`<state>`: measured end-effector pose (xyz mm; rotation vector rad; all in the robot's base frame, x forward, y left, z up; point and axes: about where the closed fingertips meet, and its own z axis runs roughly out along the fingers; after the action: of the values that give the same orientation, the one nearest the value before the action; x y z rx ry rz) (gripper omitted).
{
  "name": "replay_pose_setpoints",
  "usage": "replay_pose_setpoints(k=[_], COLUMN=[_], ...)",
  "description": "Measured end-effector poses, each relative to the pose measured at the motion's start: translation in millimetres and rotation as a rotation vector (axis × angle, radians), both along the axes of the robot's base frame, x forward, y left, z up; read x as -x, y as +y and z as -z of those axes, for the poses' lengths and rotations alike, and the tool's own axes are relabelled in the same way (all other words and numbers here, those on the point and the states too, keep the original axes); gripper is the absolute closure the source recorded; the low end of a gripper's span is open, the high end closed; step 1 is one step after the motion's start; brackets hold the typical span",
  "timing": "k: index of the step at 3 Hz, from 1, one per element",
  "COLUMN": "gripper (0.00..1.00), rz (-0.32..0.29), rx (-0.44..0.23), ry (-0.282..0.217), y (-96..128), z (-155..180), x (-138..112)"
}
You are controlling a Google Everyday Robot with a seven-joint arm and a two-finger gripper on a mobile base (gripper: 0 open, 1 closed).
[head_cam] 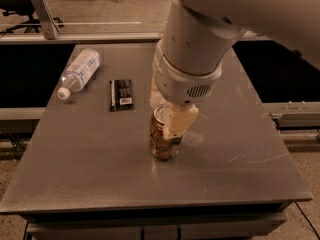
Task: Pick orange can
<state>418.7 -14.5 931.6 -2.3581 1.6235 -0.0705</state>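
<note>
Orange-brown can [161,145], dark and white print, silver top, near the middle of the dull grey, pale-scuffed table [240,174]. Cream gripper [167,121] at the can's top, below the white wrist [192,59]. Toward the far left corner: clear bottle [80,71], white cap, pale label; black packet [121,95], white print.

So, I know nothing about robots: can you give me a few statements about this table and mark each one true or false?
1. The orange can is upright. True.
2. The clear bottle stands upright. False: it lies on its side near the far corner of the table.
3. The gripper is right at the orange can. True.
4. The black packet sits on top of the can. False: it lies flat on the table, between the bottle and the can, apart from both.
</note>
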Motion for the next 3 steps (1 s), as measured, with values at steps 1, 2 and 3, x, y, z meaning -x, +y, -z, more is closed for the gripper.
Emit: replay_pose_setpoints(k=[1,2,3], gripper=[1.00,1.00,1.00], rz=[0.049,0.069,0.080], rx=[0.034,0.062,-0.009], ry=[-0.021,-0.055,-0.107], y=[-17.5,-27.8,-41.0], z=[-7.5,-33.3,-65.6], x=[-18.1,-23.7,-17.0])
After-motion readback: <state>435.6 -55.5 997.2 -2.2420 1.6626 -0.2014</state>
